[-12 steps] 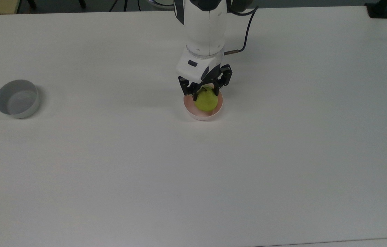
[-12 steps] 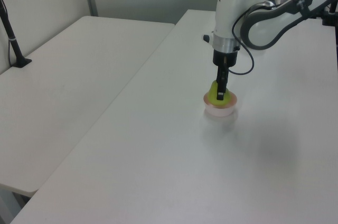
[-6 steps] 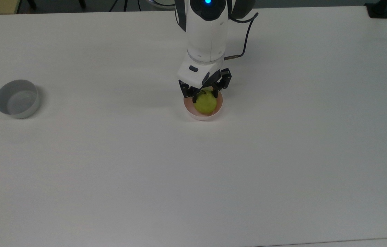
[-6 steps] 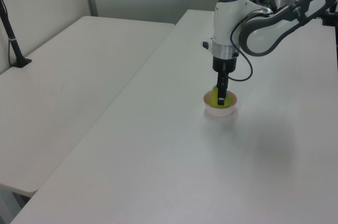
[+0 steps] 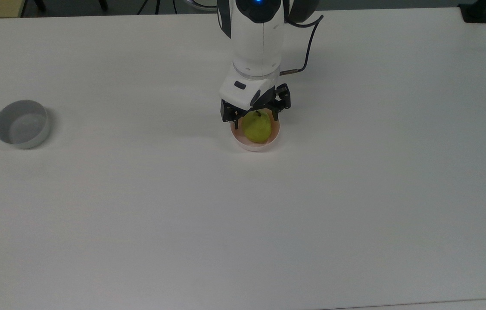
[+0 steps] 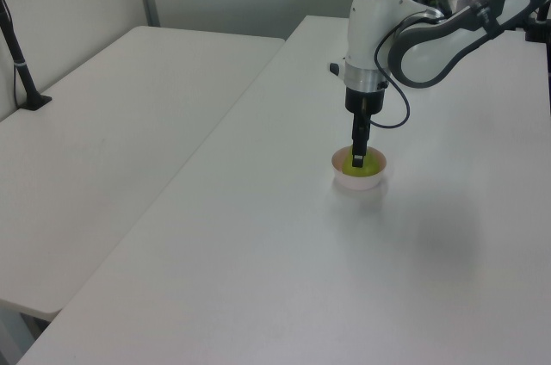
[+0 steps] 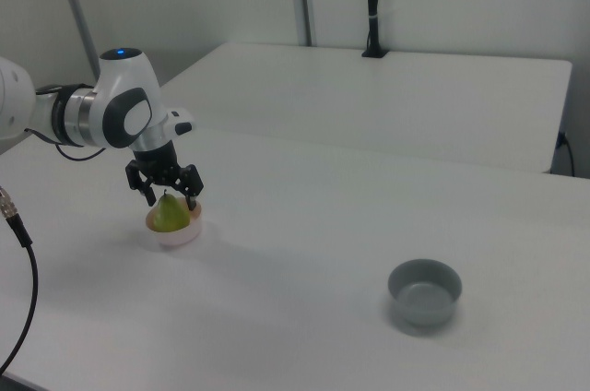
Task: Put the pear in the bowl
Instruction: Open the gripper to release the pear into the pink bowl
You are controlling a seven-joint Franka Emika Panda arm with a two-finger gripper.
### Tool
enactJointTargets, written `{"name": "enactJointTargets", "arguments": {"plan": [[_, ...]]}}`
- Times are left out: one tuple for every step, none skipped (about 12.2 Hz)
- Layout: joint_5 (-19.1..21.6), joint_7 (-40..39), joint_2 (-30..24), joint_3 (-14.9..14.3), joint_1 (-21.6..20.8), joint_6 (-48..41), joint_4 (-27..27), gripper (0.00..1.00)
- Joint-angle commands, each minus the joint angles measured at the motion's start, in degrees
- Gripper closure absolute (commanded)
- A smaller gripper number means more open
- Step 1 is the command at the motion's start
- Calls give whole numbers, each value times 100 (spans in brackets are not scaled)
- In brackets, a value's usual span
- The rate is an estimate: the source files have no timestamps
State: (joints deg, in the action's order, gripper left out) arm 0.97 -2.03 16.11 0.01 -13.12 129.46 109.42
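We see the tool [image 5: 255,117] spread wide, straddling the yellow-green pear [image 5: 256,128] sitting in the pale pink bowl [image 5: 255,146]; the right view adds the grey straight-sided bowl [image 7: 423,291] well apart on the white worktop [image 7: 304,308].

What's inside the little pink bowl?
A yellow-green pear sits inside the pink bowl, stem pointing up. The robot's hand is open just above it, fingers apart on either side. The bowl's bottom is hidden under the pear.
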Motion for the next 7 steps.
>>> {"name": "enactJointTargets", "arguments": {"plan": [[-115,509,-256,17,82,27,-26,0],[-124,510,-370,17,117,-121,-34,0],[-124,510,-458,17,186,-531,-261,0],[-124,502,-494,8,283,-1179,-567,0],[-133,493,-573,8,397,-1717,-823,0],[-150,510,-739,8,529,-2105,-973,0],[-150,519,-932,17,678,-2457,-1062,0]]}}
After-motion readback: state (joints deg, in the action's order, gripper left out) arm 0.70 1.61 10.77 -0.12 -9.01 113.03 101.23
